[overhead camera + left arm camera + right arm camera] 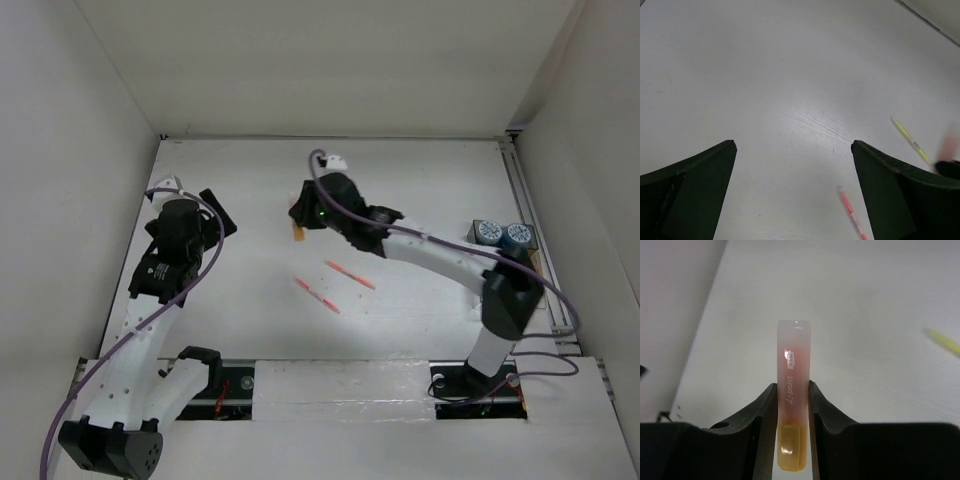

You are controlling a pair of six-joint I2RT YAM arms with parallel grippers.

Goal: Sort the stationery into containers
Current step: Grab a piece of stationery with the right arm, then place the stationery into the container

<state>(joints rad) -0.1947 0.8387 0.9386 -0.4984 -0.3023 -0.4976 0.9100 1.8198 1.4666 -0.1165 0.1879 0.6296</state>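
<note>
Right gripper [792,387] is clamped on an orange marker [794,352] mid-table, well apart from the tray [541,262] (both patterned rolls [490,232] seem to sit in it); left gripper [793,146] gapes empty; two pink pens [350,274] and a yellow pen [909,140] lie unsorted

The left gripper [792,150] has its fingers spread wide. The right gripper [792,390], arm extended over worktop [420,180] centre, clamps an orange marker [794,365].

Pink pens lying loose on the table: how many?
2. One pink pen lies in the middle of the table; the other pink pen lies just left of it, nearer. More could be hidden under the right arm.
</note>
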